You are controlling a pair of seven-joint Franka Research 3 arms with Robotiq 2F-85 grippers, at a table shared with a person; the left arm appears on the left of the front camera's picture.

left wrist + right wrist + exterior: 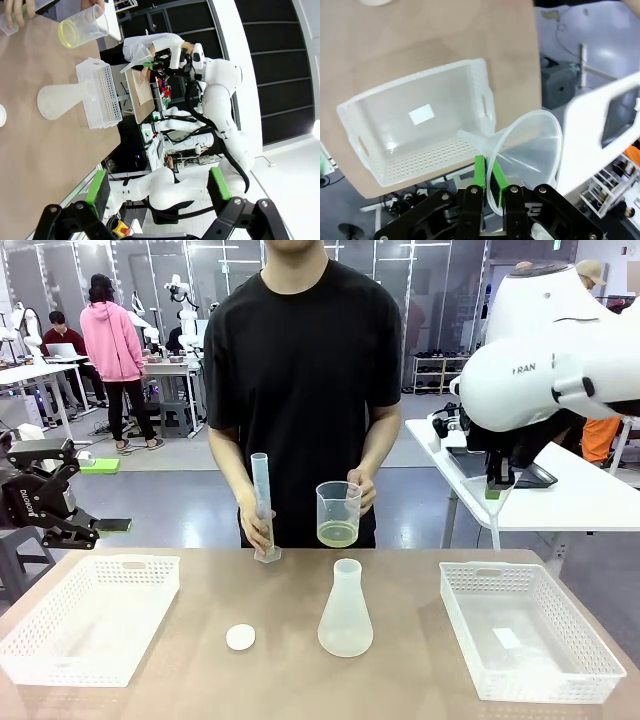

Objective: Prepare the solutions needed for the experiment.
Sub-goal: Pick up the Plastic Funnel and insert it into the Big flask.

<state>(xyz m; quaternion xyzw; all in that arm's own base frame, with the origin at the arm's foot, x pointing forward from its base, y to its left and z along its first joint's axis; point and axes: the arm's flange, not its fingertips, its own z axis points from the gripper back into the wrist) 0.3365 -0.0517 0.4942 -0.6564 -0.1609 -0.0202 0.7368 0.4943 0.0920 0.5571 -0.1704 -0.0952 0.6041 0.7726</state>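
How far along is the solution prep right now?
Early. Done: the stopper lies off the flask, beside it on the table, and the right claw is shut on the funnel. In hand: the person holds a beaker of yellow liquid and the cylinder. Left: the flask looks empty, the funnel is not in its neck, nothing is poured or stoppered. The left claw hangs open.

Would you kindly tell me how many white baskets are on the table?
2: the left basket sits at the robot's left end of the table, the right basket at its right end.
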